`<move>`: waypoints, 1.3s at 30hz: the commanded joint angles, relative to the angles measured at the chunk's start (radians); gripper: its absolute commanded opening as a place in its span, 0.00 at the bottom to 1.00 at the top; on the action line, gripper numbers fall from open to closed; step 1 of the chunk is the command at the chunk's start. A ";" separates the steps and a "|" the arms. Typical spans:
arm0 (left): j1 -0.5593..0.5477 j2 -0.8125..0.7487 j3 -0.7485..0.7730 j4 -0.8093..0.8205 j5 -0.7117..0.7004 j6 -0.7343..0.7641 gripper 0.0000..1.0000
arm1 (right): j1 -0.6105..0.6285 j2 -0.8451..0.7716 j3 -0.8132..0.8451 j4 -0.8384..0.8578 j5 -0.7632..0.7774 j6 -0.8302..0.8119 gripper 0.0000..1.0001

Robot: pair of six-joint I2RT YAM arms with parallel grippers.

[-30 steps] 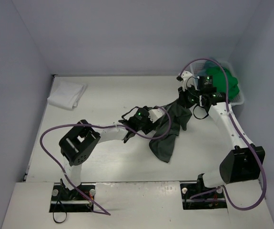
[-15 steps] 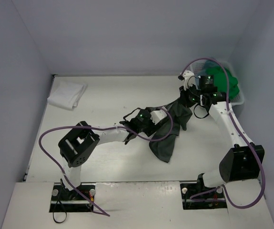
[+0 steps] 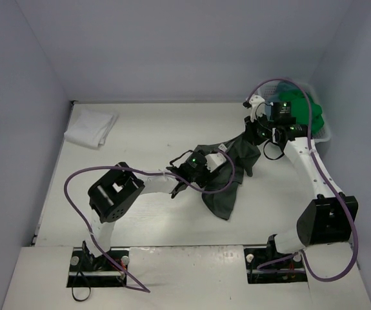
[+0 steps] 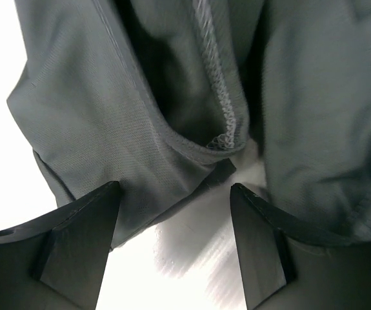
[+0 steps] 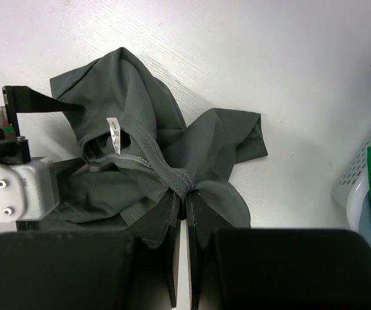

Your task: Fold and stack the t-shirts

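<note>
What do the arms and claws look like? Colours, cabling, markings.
The left arm and right arm have white links, black joint housings, green lights at the wrists and a purple cable each. The left claw and right claw have flat matte-black fingers.

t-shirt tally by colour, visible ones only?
white t-shirt: 1
dark grey t-shirt: 1
green t-shirt: 1
Total: 3 visible. The basket may hide more under the green one.

t-shirts [image 3: 227, 187] [image 3: 90, 126] [image 3: 299, 106]: 3 | basket [image 3: 327, 133]: 1 | arms [image 3: 151, 185] [image 3: 309, 169]: 2
</note>
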 commanded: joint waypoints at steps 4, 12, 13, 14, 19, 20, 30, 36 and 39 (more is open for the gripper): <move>-0.007 0.009 0.034 0.114 -0.102 0.005 0.63 | -0.015 -0.028 0.022 0.049 -0.049 0.019 0.00; -0.006 0.006 0.035 0.151 -0.165 0.031 0.63 | -0.017 -0.037 0.002 0.046 -0.052 0.007 0.00; -0.006 0.002 0.038 0.149 -0.164 0.032 0.63 | -0.017 -0.036 0.000 0.046 -0.052 0.007 0.00; -0.006 0.000 0.040 0.143 -0.164 0.034 0.63 | -0.022 -0.034 0.000 0.047 -0.052 0.005 0.00; -0.006 -0.023 0.046 0.122 -0.153 0.035 0.63 | -0.032 -0.022 0.008 0.047 -0.056 0.002 0.00; -0.006 -0.027 0.046 0.122 -0.151 0.035 0.63 | -0.034 -0.021 0.008 0.047 -0.056 0.000 0.00; -0.004 -0.079 0.057 0.086 -0.131 0.026 0.63 | -0.045 -0.002 0.015 0.047 -0.058 0.000 0.00; -0.003 -0.096 0.063 0.079 -0.131 0.028 0.63 | -0.046 0.006 0.012 0.049 -0.053 -0.001 0.00; -0.001 -0.103 0.063 0.079 -0.133 0.025 0.64 | -0.046 0.009 0.012 0.050 -0.053 0.004 0.00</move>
